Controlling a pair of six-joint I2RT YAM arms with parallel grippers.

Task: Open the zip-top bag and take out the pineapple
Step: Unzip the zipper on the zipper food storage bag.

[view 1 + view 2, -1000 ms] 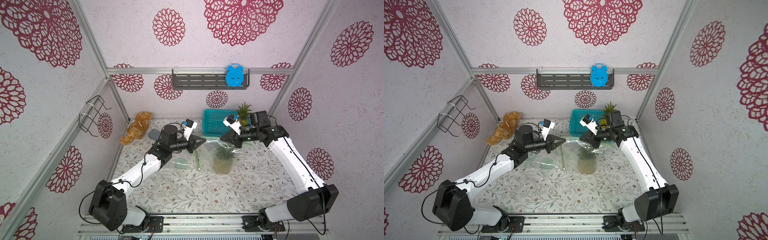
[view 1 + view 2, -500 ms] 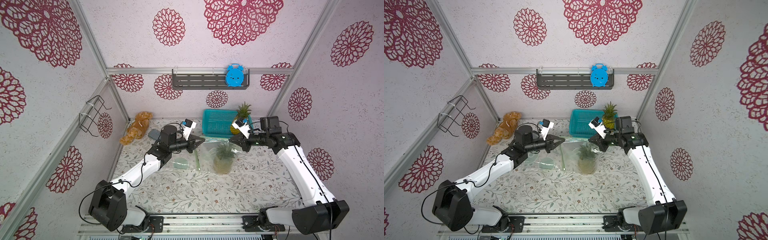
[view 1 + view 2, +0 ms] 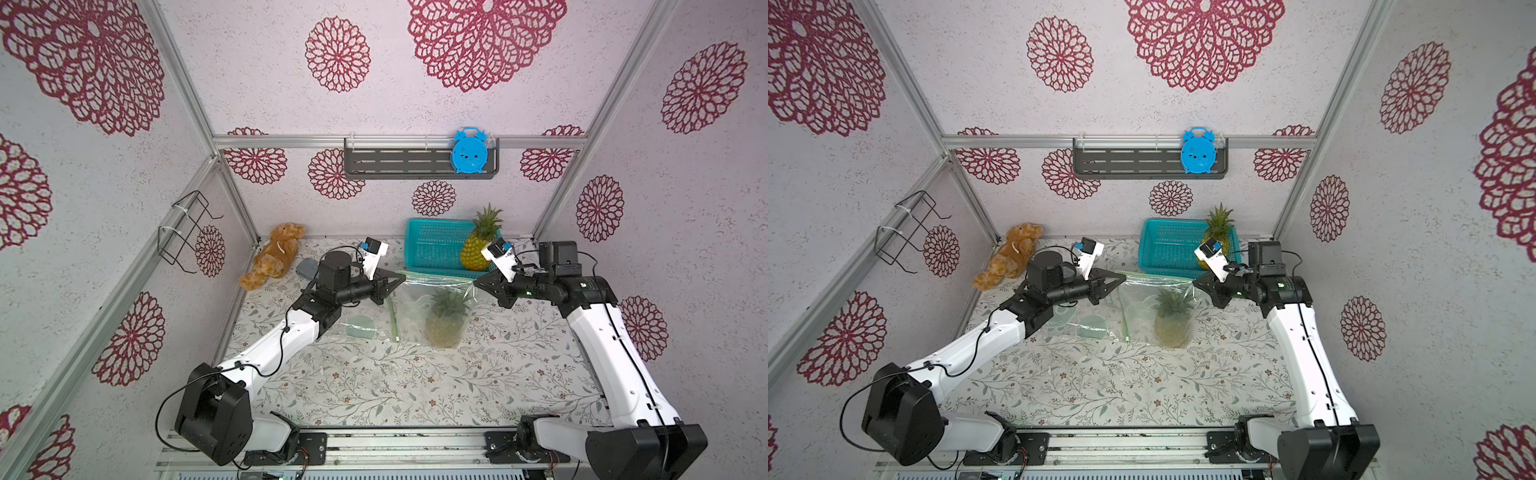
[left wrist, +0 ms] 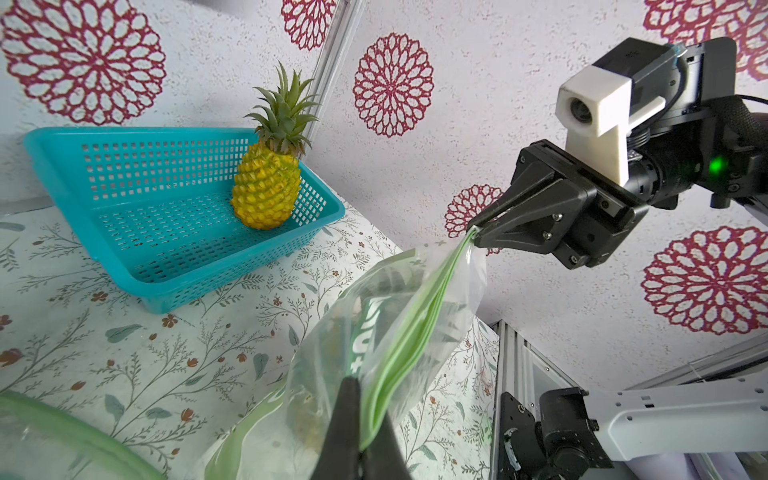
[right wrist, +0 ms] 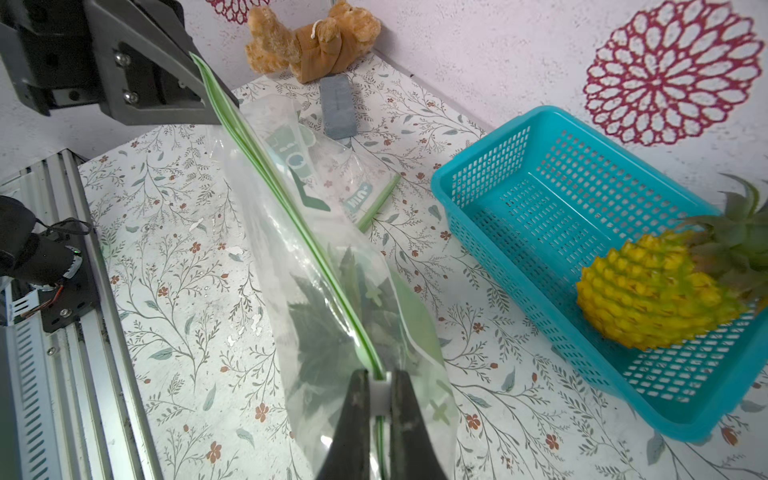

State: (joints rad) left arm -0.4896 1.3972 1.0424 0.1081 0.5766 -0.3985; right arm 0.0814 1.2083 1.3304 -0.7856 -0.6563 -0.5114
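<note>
This is the opening step: the left fingers (image 4: 345,419) pinch one end of the zip-top bag (image 3: 412,299), and the right fingers (image 5: 358,415) pinch its white slider (image 5: 380,395). The pineapple (image 3: 444,326) stands inside it. Next, the bag probably needs pulling wide open.

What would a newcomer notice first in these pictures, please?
The left gripper and right gripper hold a clear bag taut between them at centre, with a pineapple inside. Behind it, a second pineapple stands in a teal basket by the back wall, below a blue clock.
</note>
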